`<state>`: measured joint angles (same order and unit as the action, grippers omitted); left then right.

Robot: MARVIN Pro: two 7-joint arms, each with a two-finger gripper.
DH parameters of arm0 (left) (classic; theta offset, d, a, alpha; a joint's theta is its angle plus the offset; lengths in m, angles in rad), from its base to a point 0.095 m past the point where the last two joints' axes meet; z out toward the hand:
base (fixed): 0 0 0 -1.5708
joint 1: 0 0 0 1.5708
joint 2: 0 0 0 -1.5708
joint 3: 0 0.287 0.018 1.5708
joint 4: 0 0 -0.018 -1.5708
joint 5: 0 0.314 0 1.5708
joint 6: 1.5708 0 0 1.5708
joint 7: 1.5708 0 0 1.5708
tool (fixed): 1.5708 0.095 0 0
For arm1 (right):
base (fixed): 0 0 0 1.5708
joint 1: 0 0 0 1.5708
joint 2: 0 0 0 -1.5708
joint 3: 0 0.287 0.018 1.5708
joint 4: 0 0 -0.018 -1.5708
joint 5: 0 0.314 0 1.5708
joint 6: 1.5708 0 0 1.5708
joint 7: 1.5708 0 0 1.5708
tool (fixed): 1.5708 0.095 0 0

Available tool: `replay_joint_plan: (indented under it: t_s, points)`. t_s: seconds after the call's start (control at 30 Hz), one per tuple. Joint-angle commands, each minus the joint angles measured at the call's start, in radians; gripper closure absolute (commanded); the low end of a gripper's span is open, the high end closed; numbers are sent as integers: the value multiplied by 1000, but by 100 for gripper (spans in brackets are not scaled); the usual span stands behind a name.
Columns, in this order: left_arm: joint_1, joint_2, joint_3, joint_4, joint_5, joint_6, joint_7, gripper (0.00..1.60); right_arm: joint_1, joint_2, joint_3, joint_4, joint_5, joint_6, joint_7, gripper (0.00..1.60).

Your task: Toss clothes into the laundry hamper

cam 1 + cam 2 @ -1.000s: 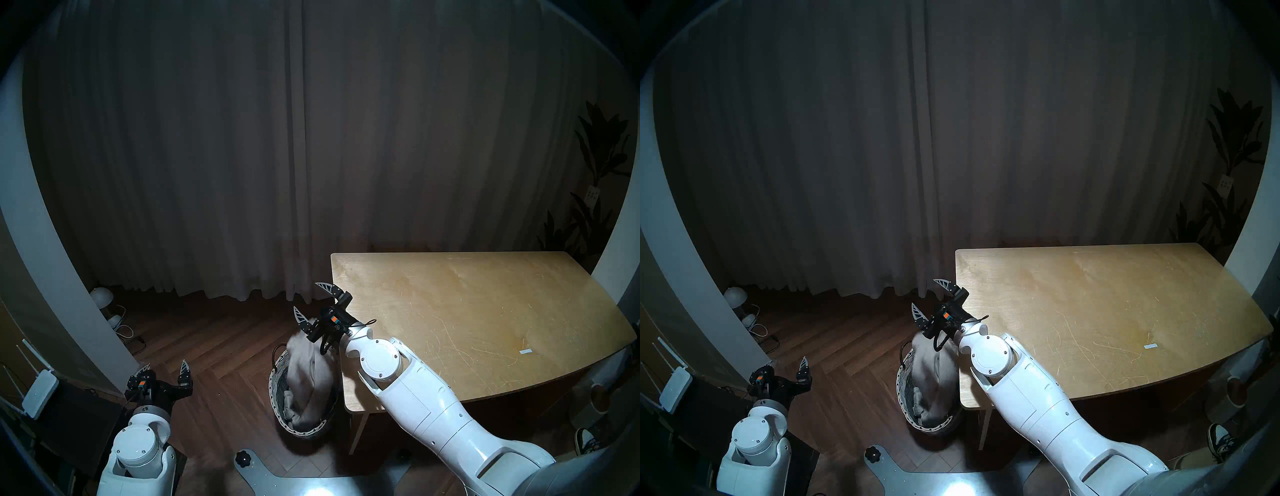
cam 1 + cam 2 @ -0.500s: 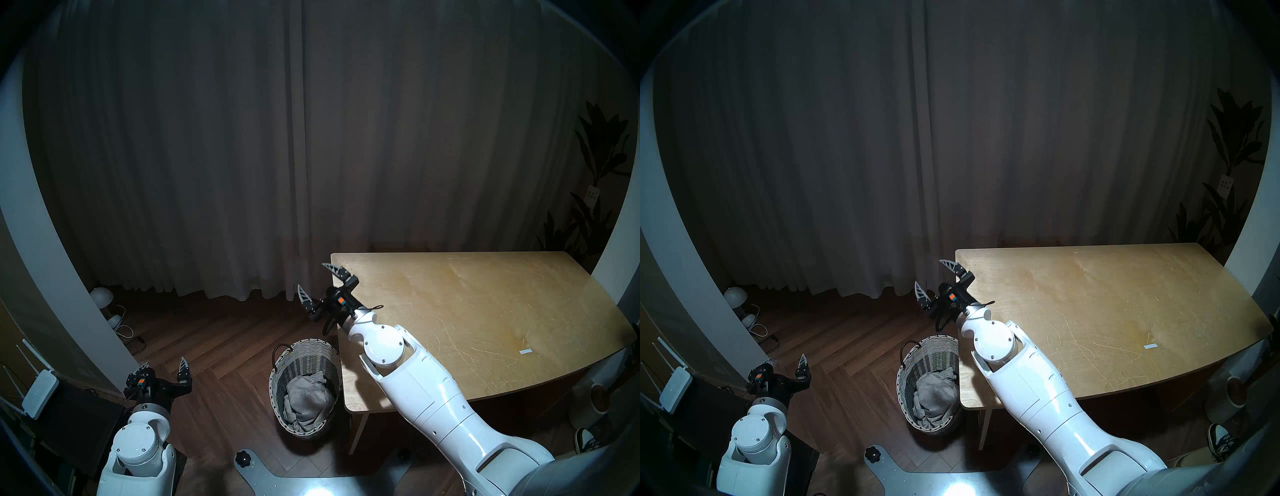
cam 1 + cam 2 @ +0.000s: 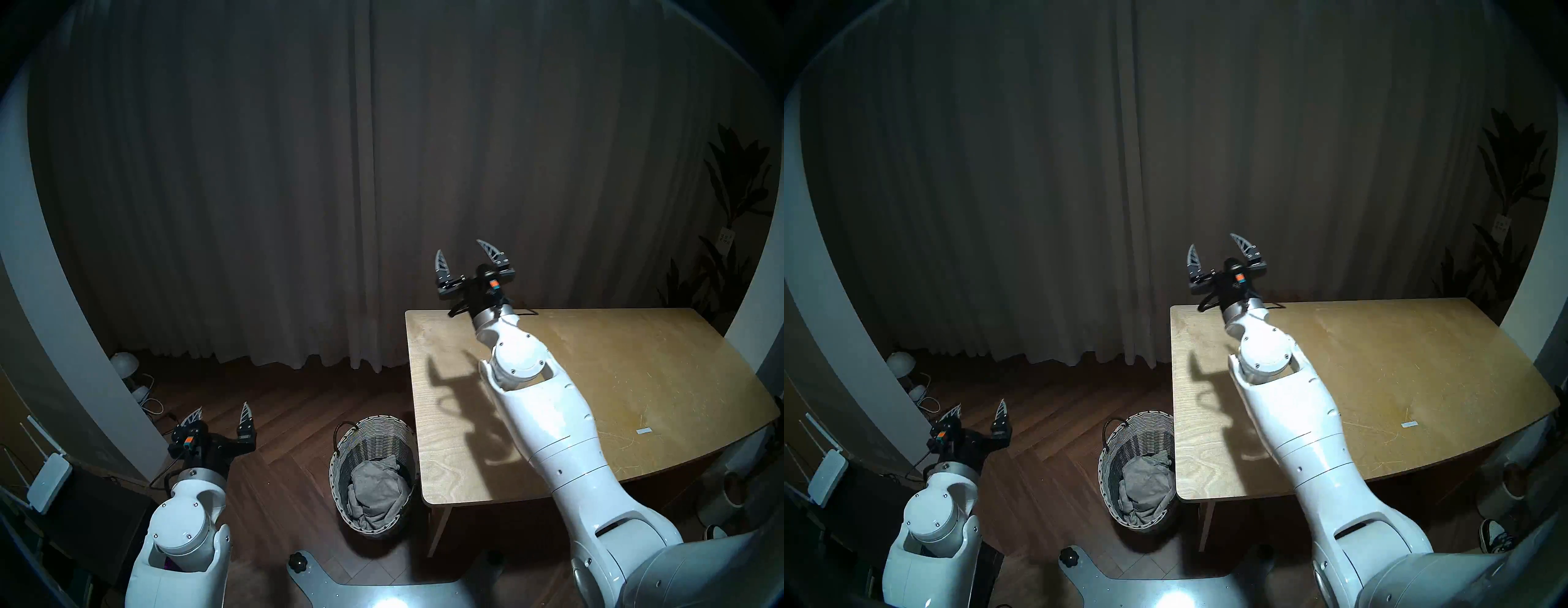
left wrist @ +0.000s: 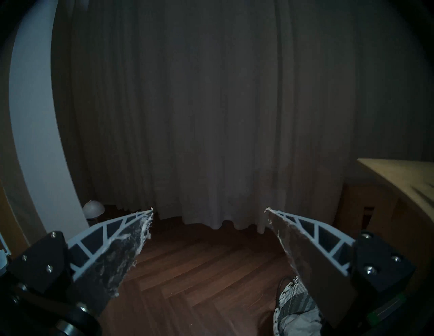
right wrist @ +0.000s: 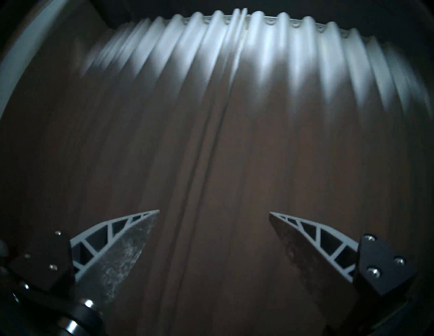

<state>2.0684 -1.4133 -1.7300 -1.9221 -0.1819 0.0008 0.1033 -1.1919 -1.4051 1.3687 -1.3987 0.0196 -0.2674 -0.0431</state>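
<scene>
Seemingly ribbed clothes point(image 3: 375, 488) fill the woven hamper point(image 3: 339, 471).

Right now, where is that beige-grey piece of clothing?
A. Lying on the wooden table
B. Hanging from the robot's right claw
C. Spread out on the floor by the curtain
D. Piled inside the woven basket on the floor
D. The beige-grey garment lies crumpled inside the hamper beside the table, and the right gripper is raised with its jaws apart and nothing between them.
</scene>
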Motion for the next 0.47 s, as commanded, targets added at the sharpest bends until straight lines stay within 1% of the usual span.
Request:
replay_joint_plan:
  t_s: [0.0,0.03,0.07,0.13,0.17,0.2,0.23,0.3,0.37,0.43]
  points:
    - [-98,-7,91,-86,34,0,-6,0,11,19,127,-58,110,12,-27,0]
    - [-110,-10,107,-93,43,4,-3,0,3,20,139,-66,134,19,-22,0]
    - [-133,-18,135,-102,54,11,2,0,-14,17,154,-78,175,39,-8,0]
    - [-159,-23,166,-107,73,20,7,0,-35,16,163,-93,219,66,16,0]
    - [-159,-23,166,-107,73,20,7,0,-35,16,163,-93,219,66,16,0]
    - [-171,-26,180,-107,81,24,8,0,-45,19,161,-99,233,76,28,0]
    - [-193,-30,207,-103,103,37,15,0,-63,20,165,-114,271,103,48,0]
    - [-195,-34,216,-106,110,42,20,0,-70,22,166,-120,282,111,57,0]
    - [-230,-46,252,-96,144,71,42,0,-100,31,175,-151,338,152,99,0]
    - [-247,-53,273,-88,168,91,57,0,-120,37,183,-168,372,174,122,0]
